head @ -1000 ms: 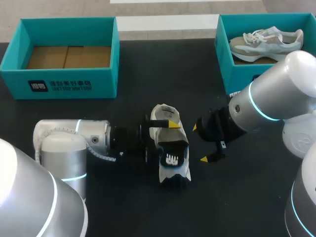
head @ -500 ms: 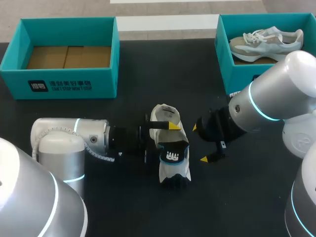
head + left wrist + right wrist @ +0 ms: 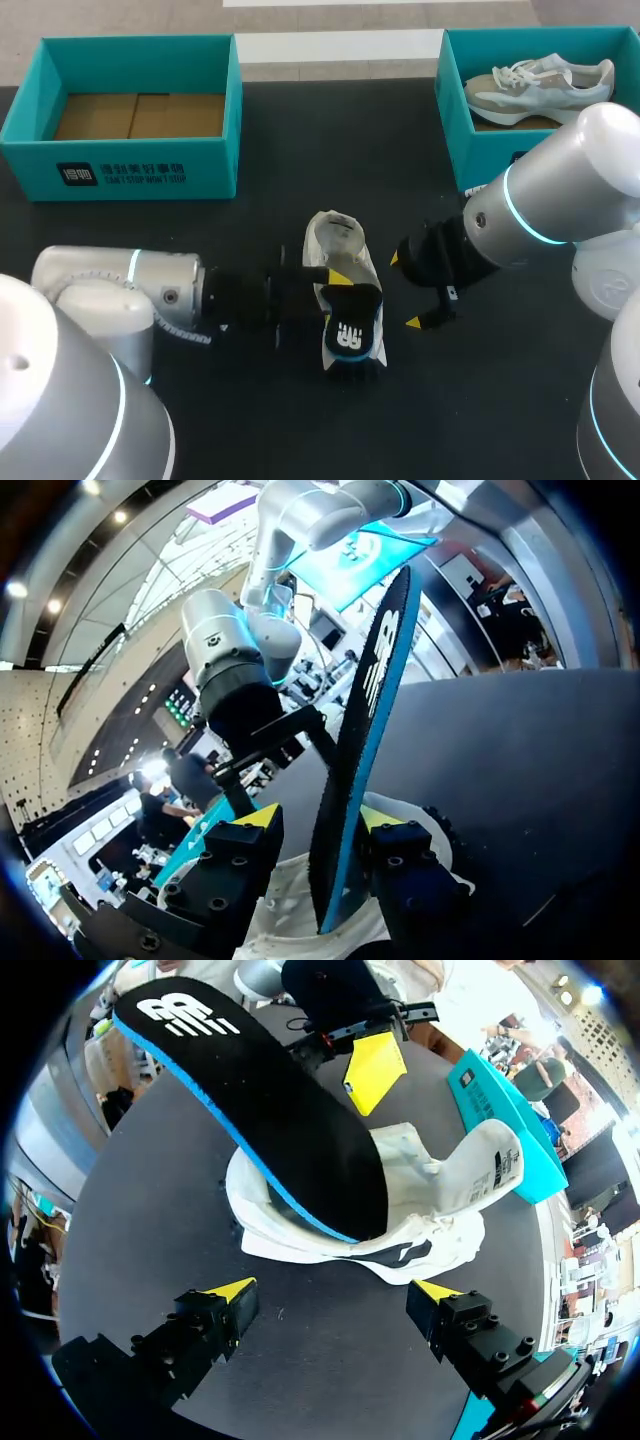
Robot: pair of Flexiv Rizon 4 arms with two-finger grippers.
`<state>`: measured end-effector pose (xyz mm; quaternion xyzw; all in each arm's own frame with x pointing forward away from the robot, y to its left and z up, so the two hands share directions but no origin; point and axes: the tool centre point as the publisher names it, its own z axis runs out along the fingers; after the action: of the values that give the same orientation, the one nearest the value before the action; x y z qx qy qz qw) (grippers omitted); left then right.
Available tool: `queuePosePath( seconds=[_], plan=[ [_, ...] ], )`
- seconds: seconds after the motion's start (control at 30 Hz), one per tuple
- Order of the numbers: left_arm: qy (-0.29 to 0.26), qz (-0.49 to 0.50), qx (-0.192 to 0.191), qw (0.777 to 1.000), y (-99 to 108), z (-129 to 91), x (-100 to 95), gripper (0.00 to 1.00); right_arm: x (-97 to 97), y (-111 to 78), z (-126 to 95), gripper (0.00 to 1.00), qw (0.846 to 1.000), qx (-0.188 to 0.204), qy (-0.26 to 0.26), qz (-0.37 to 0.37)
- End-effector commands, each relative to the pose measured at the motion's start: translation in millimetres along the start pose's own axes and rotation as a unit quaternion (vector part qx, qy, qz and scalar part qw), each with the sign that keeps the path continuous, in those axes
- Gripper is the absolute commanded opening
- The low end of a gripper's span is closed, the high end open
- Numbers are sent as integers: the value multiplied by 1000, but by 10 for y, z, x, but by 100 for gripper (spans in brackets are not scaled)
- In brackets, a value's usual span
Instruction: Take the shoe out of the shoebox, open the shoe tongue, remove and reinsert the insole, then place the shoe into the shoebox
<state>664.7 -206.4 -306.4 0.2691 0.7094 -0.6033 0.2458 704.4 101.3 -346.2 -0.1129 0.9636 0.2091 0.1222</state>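
**Insole standing out of a white sneaker, between our two grippers**

A flat black foam insole with a blue edge (image 3: 352, 335) stands tilted out of a white fabric sneaker (image 3: 335, 240). Its lower end is tucked into the shoe's opening and its upper end is in the air. The sneaker lies near the middle of the black table (image 3: 300, 150), outside both boxes.

Our left gripper (image 3: 316, 816) comes in from the left, with the insole edge-on between its yellow-tipped fingers. One finger rests against the insole's blue-edged side. A sliver of white shoe shows between the other finger and the black face, so we read this gripper as released rather than clamped.

Our right gripper (image 3: 404, 290) hangs just beside the sneaker on its right, apart from it, with its fingers spread wide over bare table.

At the table's far left sits a teal cardboard shoebox (image 3: 120, 165) showing its brown floor. At the far right, a second teal shoebox (image 3: 452, 110) holds a grey-and-white laced sneaker (image 3: 540, 85).
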Motion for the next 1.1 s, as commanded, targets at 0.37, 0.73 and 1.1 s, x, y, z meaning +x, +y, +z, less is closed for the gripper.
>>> queuePosePath(
  seconds=[0.37, 0.73, 1.1],
  plan=[
    [-5, -3, -20, 1000, 31, -15, 74, 20, 16, 12, 13, 100, 1000, 2, -2, 0],
    [-3, -19, -32, 999, 276, 15, 113, 0, 16, 12, 13, 100, 1000, 2, -2, 0],
    [-13, -27, -51, 998, 480, 14, 86, 0, 16, 12, 13, 100, 1000, 2, -2, 0]
  ],
)
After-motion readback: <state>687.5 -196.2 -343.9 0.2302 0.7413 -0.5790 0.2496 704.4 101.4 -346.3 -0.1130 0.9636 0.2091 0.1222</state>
